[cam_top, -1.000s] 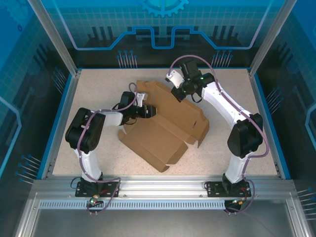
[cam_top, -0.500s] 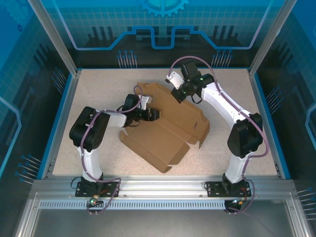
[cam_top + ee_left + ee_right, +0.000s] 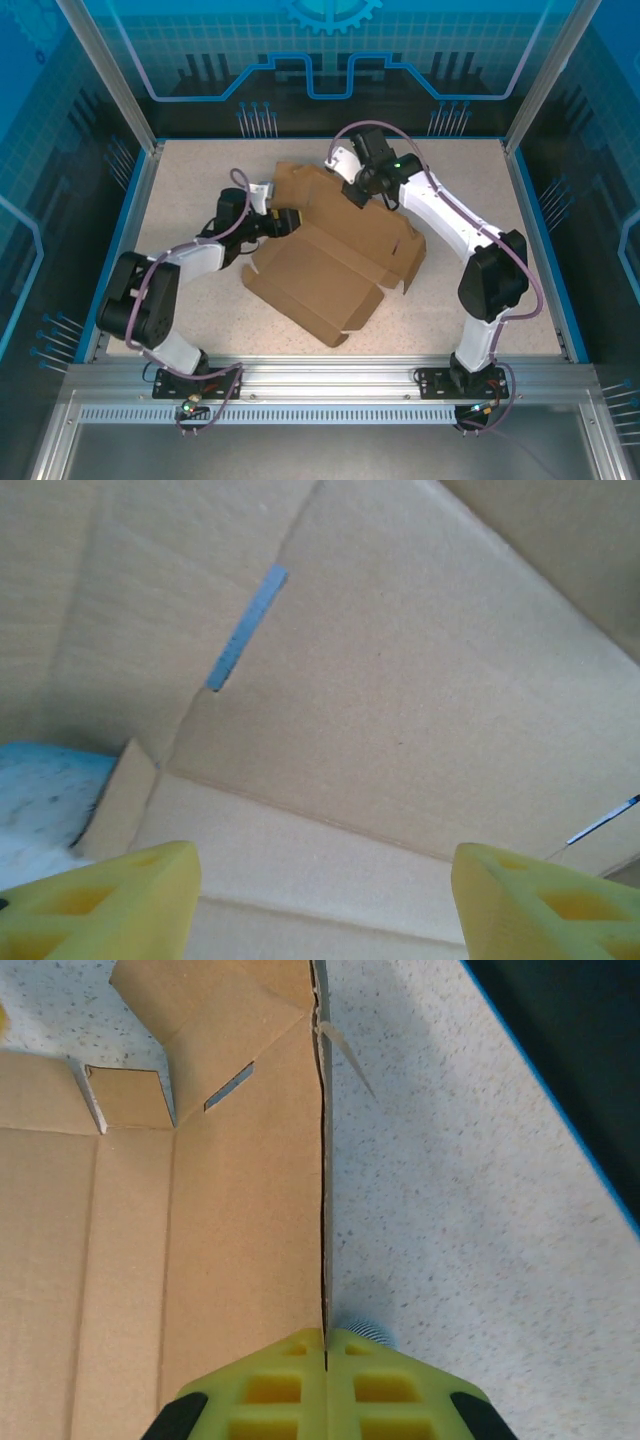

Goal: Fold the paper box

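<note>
The table (image 3: 200, 180), a speckled surface inside a blue-edged enclosure, carries one loose item.

The paper box (image 3: 330, 270) lies at the middle of the table between the two arms. It is a die-cut brown sheet and is mostly spread flat. Its broad near panel rests on the surface, pointing toward the arm bases. Along the far edge one long panel stands up, and at the far-left corner a flap is tilted upward.

The right gripper (image 3: 352, 190) is at that far edge. On the right wrist camera the right gripper (image 3: 325, 1345) has its fingers pressed together on the raised panel of the box (image 3: 120, 1260), which is seen edge-on and runs straight between them.

The left gripper (image 3: 285, 220) is at the far-left corner. On the left wrist camera the left gripper (image 3: 325, 880) is spread wide, with cardboard (image 3: 400, 680) beyond it and nothing held.

A slit (image 3: 247, 627) near the corner fold has no tab in it.

Assessment: early stage. One wall is lifted and held. The remaining walls, the tab insertion and the lid closure appear not yet done.
</note>
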Controlling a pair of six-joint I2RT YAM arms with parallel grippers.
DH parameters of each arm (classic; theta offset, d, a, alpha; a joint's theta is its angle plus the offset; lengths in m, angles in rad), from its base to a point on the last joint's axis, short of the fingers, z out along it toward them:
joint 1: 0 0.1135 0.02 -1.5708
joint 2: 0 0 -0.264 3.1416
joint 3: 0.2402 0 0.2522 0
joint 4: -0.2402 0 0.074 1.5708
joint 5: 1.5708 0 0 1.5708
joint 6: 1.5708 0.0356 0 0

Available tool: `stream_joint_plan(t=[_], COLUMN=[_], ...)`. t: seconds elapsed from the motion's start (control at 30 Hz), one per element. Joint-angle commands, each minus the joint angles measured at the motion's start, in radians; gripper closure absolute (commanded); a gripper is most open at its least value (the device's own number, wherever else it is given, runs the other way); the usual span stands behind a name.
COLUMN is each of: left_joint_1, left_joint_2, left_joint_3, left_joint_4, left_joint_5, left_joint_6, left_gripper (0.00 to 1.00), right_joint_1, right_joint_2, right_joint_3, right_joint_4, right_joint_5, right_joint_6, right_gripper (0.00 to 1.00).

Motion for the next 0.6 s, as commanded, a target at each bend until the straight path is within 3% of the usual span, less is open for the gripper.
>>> stream_joint_plan(t=[0.0,0.23,0.57], left_joint_1=[0.055,0.141,0.207], left_joint_2=[-0.088,-0.212,-0.211], left_joint_3=[-0.052,-0.069,-0.032], left_joint_4=[0.055,-0.057,-0.156], left_joint_5=[-0.012,-0.094,-0.109], left_joint_6=[-0.124,-0.181,-0.176], left_gripper=[0.31,0.29,0.28], right_joint_1=[0.040,0.116,0.183], right_joint_2=[-0.041,-0.074,-0.086], right_joint_3=[-0.029,-0.148,-0.291], right_joint_4=[0.080,0.259,0.520], right_joint_5=[0.132,0.245,0.389], right_joint_6=[-0.100,-0.290,-0.518], right_gripper=[1.00,1.00,1.00])
